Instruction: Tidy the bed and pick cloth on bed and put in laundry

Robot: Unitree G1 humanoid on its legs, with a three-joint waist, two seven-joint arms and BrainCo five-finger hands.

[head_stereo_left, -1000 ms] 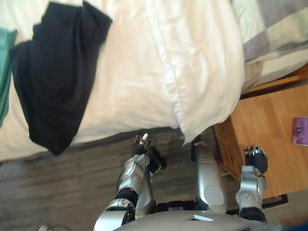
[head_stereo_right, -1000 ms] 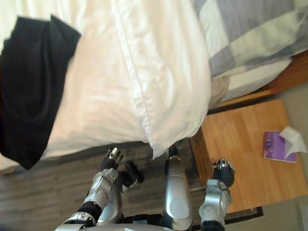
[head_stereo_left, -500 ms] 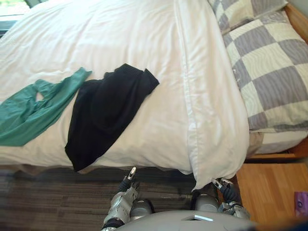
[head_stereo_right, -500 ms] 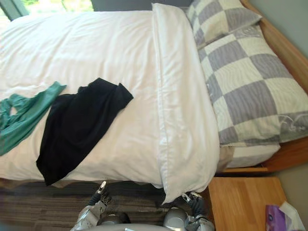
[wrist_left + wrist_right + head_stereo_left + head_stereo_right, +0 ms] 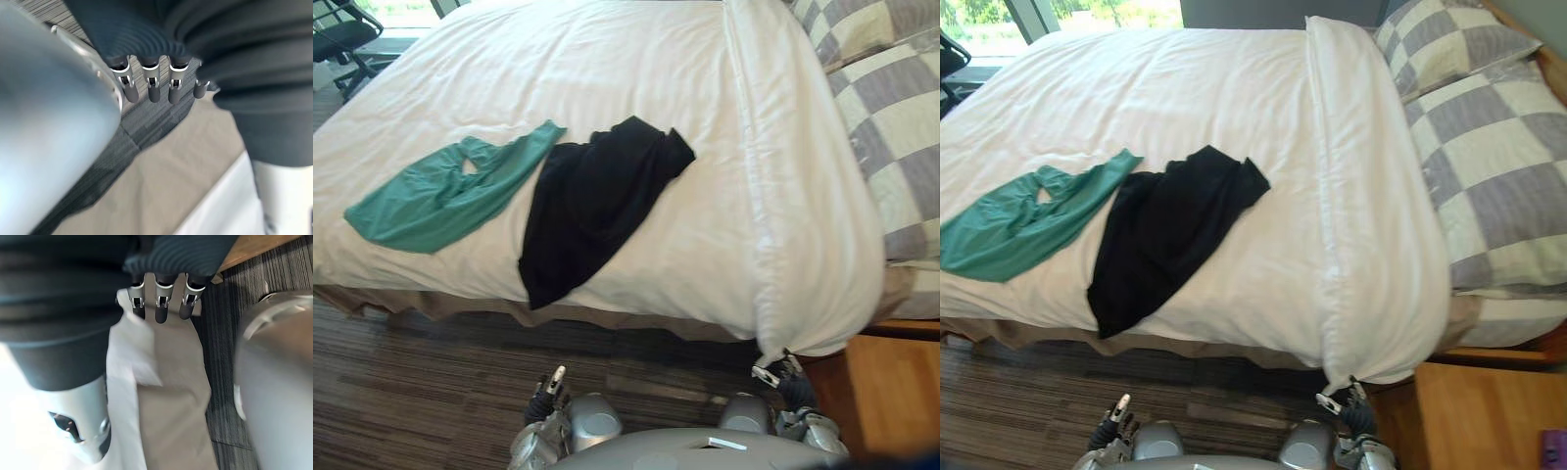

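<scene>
Here the black cloth (image 5: 592, 206) lies on the bed (image 5: 636, 69), well beyond the left hand (image 5: 548, 394).

A wide bed (image 5: 1273, 294) takes up most of the frame, spread with a smooth white duvet (image 5: 1185, 78) that has a raised band across it near the head. At the upper right lie grey and cream checked pillows (image 5: 1498, 157), with a wooden bed frame (image 5: 1528, 355) showing below them. A beige bed skirt (image 5: 1028, 336) hangs along the near edge above dark striped carpet (image 5: 1018, 401). A wooden nightstand (image 5: 1479, 416) stands at the lower right. Daylight comes through a window (image 5: 1087, 12) at the upper left, beside a dark grey wall (image 5: 1244, 12). A black office chair (image 5: 342, 34) stands there too.
</scene>
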